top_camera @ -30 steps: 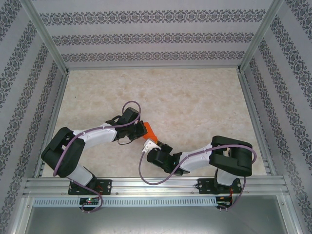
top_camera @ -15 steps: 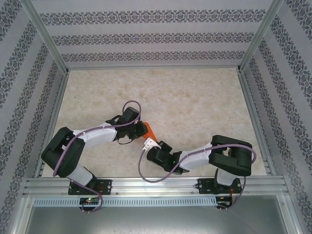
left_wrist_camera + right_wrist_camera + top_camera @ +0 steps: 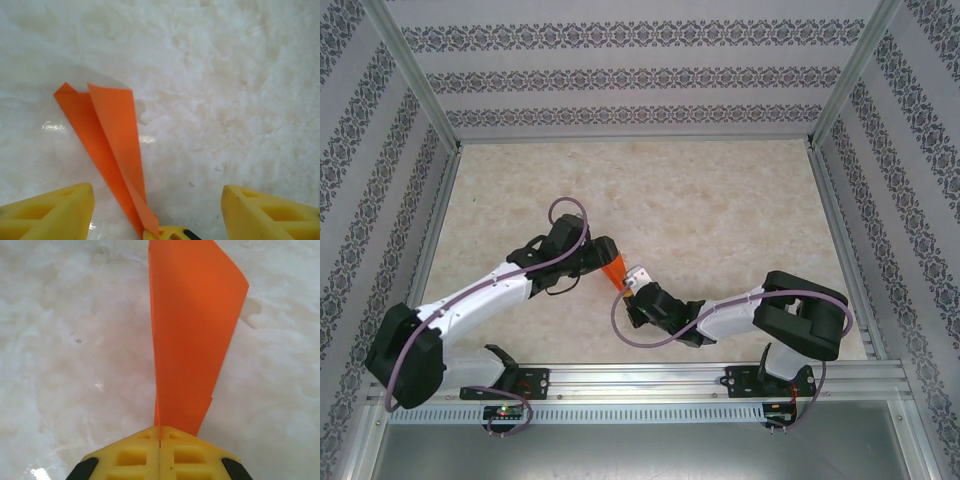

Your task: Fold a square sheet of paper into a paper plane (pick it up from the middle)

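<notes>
Jaws of the right gripper (image 3: 160,429) are pressed together on the narrow end of the paper plane (image 3: 192,330), hiding its tip. The left gripper (image 3: 157,194) stands wide apart, touching nothing, and the plane fans toward 11 o'clock beyond its fingers. Whether the plane touches the table (image 3: 240,100) is unclear.

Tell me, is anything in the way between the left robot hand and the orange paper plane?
Nothing visible is in the way. The paper plane sits beyond the open fingers of the left gripper, over the table. The right gripper is shut on the plane's narrow end.
</notes>
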Tool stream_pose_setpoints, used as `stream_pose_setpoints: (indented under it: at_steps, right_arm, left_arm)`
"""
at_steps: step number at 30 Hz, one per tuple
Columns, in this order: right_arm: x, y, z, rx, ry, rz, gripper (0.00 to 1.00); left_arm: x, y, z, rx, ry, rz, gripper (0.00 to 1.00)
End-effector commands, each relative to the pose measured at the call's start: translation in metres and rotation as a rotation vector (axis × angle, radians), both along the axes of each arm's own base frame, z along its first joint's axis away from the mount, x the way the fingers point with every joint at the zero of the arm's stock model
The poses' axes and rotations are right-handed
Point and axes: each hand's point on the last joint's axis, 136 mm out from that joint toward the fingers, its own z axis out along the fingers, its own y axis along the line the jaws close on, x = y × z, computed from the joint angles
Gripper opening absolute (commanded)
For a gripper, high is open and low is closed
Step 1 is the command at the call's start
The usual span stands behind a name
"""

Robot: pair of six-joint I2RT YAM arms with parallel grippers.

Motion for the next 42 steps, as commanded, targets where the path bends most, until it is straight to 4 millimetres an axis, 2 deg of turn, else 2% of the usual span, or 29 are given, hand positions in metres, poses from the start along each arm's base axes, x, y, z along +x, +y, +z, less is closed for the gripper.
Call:
stream_pose_setpoints:
  at_steps: [1, 9, 18, 25, 30, 36, 42]
  right_arm:
    - [-0.008, 0.021, 0.013, 0.227, 0.140, 0.024, 0.00]
    - [-0.003, 0.023, -0.003, 0.420, 0.345, -0.063, 0.00]
    - [0.000, 0.008, -0.027, 0.489, 0.516, -0.199, 0.00]
    - [0.001, 0.007, -0.026, 0.567, 0.655, -0.204, 0.00]
    - [-0.001, 0.008, -0.036, 0.530, 0.765, -0.222, 0.00]
    - [0.000, -0.002, -0.050, 0.447, 0.843, -0.296, 0.00]
    - [0.002, -0.004, -0.052, 0.475, 0.904, -0.310, 0.00]
  left_arm:
    - [-0.008, 0.010, -0.008, 0.043, -0.017, -0.012, 0.66]
    - [-0.017, -0.007, -0.020, -0.055, -0.012, -0.086, 0.51]
    - [-0.019, -0.023, -0.030, -0.123, -0.002, -0.145, 0.48]
    - [-0.016, -0.033, -0.036, -0.134, 0.014, -0.177, 0.46]
    - [-0.010, -0.040, -0.038, -0.157, 0.019, -0.172, 0.48]
    - [0.001, -0.051, -0.034, -0.193, -0.007, -0.178, 0.49]
    - [0.008, -0.058, -0.042, -0.199, -0.005, -0.188, 0.49]
